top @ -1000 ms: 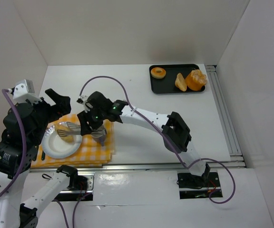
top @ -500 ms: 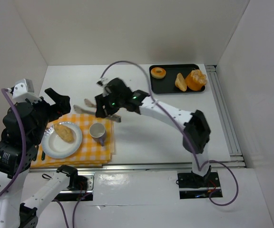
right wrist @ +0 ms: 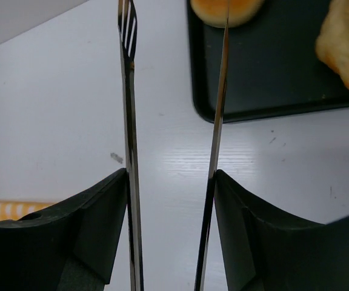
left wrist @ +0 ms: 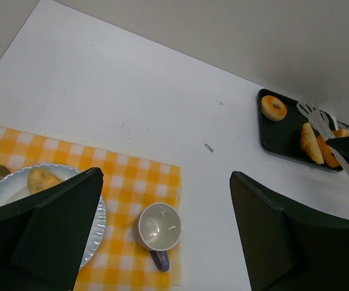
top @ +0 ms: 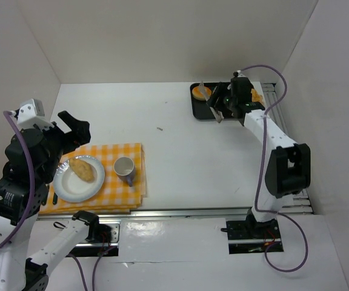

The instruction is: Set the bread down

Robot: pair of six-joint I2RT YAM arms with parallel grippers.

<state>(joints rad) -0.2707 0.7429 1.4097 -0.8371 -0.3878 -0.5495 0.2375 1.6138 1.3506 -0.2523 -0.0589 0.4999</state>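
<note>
We count three bread rolls (top: 82, 169), one plate (top: 65, 190), one cup (top: 124, 167), one doughnut (left wrist: 274, 107), one tray (left wrist: 282, 137). The right gripper (right wrist: 171, 200) clamps one pair of tongs (right wrist: 129, 151), blades parted and empty. The left gripper (top: 71, 132) gapes wide, holding nothing.

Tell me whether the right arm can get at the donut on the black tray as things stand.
Probably yes. The right gripper holds tongs whose open tips hang right at the donut on the tray, with nothing between.

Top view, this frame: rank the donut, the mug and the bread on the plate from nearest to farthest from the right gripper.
1. Donut, on the black tray at far right, just beside the right gripper holding tongs.
2. Mug, on the checked cloth, near left.
3. Bread, on the plate, farthest left.
</note>
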